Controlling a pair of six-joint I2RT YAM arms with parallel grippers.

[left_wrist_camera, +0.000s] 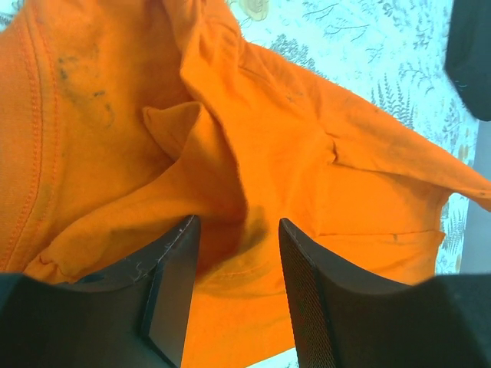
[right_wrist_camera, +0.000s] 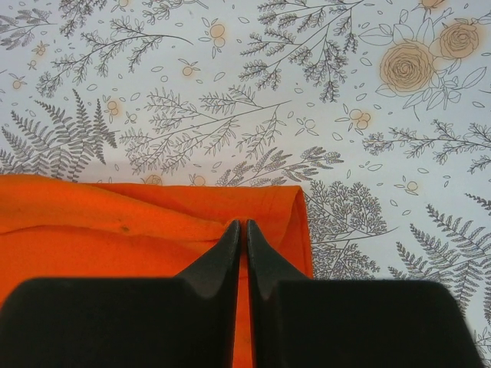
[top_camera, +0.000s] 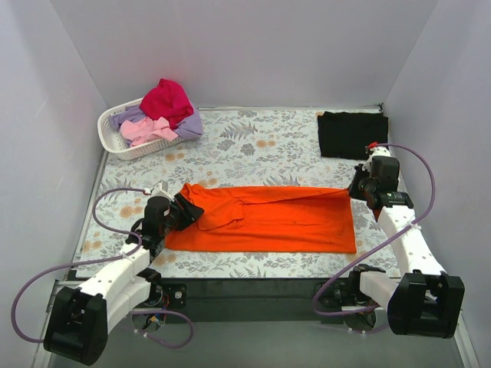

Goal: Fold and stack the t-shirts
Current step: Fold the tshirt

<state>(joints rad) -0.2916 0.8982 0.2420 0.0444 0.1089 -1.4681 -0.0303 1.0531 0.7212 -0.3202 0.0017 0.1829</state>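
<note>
The left gripper [top_camera: 184, 205] is at the left end of the orange shirt [top_camera: 276, 222]. Its two fingers [left_wrist_camera: 173, 284] are spread apart. A bunch of orange cloth sits in the gap between them. The cloth looks to touch the fingers, but they do not squeeze it.

The right gripper [top_camera: 357, 190] is at the right end of the same shirt. Its fingers [right_wrist_camera: 222, 261] are pressed together, with only a thin line between them. They pinch the edge of the orange cloth at its far right corner. That corner is pulled up to a point at the gripper.

The orange shirt lies long and flat across the middle of the table, closer to the near edge. Its left end is crumpled and folded over. The rest is quite smooth.

A black shirt [top_camera: 351, 134] lies flat in the far right corner of the table. A white basket [top_camera: 107, 126] stands in the far left corner. A dark pink shirt [top_camera: 167, 100], a light pink shirt [top_camera: 146, 130] and a light purple shirt [top_camera: 190, 123] are piled in it. The table cloth [top_camera: 253, 146] has grey leaves and flowers.

The left wrist view is so close that the shirt runs off the picture on the left and at the top. A dark shape at its top right edge is cut off, and I cannot tell what it is. From above, the fingers of both grippers can be seen. The shirts in the basket are heaped up, so their shapes are hard to make out.
</note>
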